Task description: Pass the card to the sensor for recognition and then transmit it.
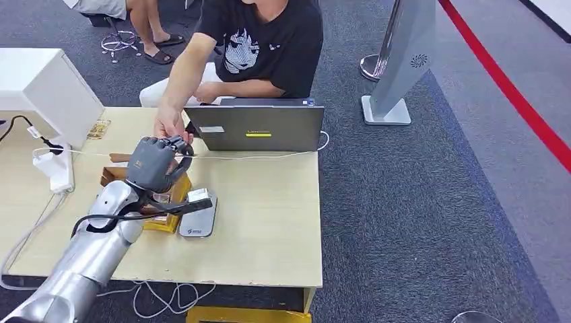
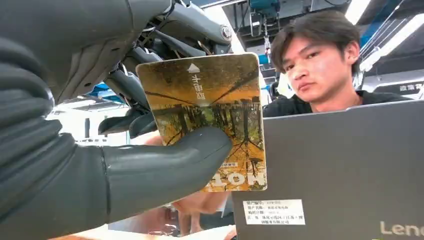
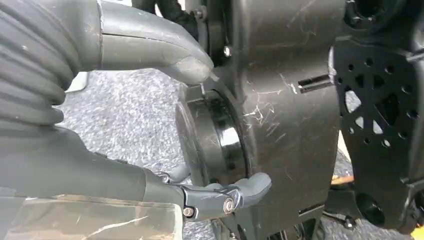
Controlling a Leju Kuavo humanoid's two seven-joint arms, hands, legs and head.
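1. Head view: left arm (image 1: 87,256), silver, reaches from the near left edge up and forward over the table (image 1: 269,222); left hand (image 1: 153,163) is raised in front of the laptop (image 1: 259,128).
2. Left hand: thumb (image 2: 165,167) presses the card (image 2: 210,115) against the darker fingers; card held upright, printed face toward the wrist camera.
3. Person's hand (image 1: 168,124): just beyond the left hand, at its fingertips; contact with the card cannot be told.
4. Sensor (image 1: 198,215): flat grey pad on the table, near side of the left hand.
5. Right hand (image 3: 150,115): fingers apart, holding nothing, close beside dark robot body parts.
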